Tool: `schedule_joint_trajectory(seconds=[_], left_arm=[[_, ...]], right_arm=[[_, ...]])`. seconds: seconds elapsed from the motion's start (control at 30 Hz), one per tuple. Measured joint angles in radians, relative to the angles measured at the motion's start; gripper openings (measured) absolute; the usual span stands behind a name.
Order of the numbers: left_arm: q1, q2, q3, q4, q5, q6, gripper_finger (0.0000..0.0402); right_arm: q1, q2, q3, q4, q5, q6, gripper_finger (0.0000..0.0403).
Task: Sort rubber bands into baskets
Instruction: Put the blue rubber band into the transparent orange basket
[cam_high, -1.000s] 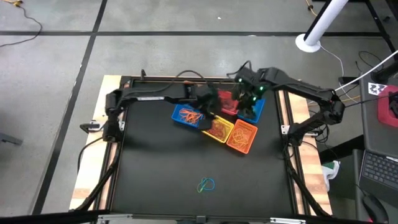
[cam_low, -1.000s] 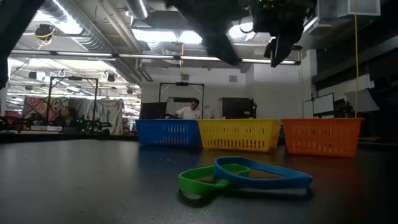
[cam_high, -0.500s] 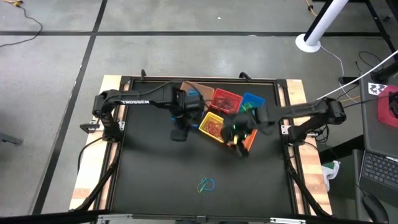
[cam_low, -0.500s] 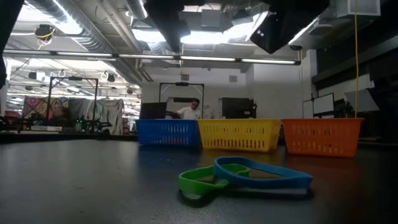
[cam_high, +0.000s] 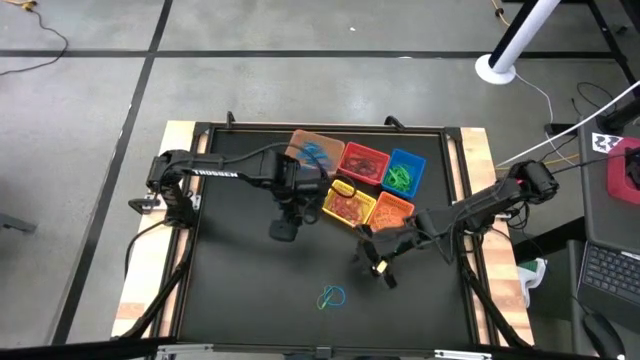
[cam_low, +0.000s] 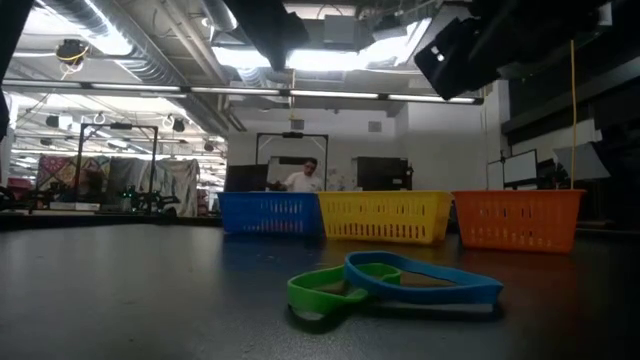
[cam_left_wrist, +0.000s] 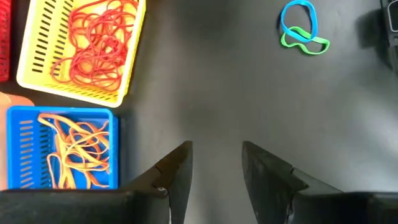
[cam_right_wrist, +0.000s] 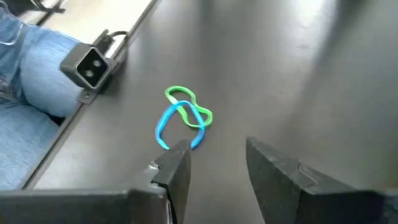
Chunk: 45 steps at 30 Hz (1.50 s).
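Note:
A blue and a green rubber band (cam_high: 331, 297) lie looped together on the black table near its front edge; they also show in the low view (cam_low: 390, 285). My right gripper (cam_high: 378, 270) hovers open and empty a little to the far right of them, and they show ahead of its fingers (cam_right_wrist: 185, 115). My left gripper (cam_high: 283, 230) hovers open and empty just in front of the baskets. The tan-orange basket (cam_high: 315, 152), red basket (cam_high: 363, 162), blue basket with green bands (cam_high: 403, 172), yellow basket with red bands (cam_high: 348, 205) and orange basket (cam_high: 392, 212) stand at the far middle. Another blue basket (cam_left_wrist: 59, 149) holds orange bands.
A small camera block (cam_right_wrist: 93, 65) sits at the table's near edge, with a person's jeans leg (cam_right_wrist: 25, 62) beyond it. The table's wooden frame (cam_high: 180, 135) runs around the black surface. People show far off in the room (cam_low: 305, 178).
My right gripper has swung from over the far baskets toward the table's near edge, ending close to the blue and green bands. My left gripper has drawn back from the baskets toward the near left. The bands on the table have not moved.

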Motion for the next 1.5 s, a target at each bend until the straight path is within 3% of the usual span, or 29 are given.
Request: schedule_joint_trajectory(seconds=[0.33,0.8,1.07,1.23,1.5], left_arm=[[-0.040,0.000,0.000,0.003,0.000,-0.051,0.0135],[-0.063,0.000,0.000,0.032,-0.002,-0.051,0.0135],[-0.063,0.000,0.000,0.034,-0.003,-0.050,0.0135],[-0.063,0.000,0.000,0.034,-0.003,-0.051,0.0135],[-0.069,0.000,0.000,0.028,-0.003,-0.059,0.0135]], right_arm=[[0.060,0.206,-0.030,0.253,0.050,0.004,0.0154],[0.059,0.452,0.079,0.298,0.023,-0.023,0.0154],[0.058,0.457,0.081,0.291,0.023,-0.022,0.0151],[0.039,0.458,0.081,0.291,-0.001,-0.017,0.0114],[0.017,0.459,0.081,0.296,-0.022,-0.015,0.0017]])
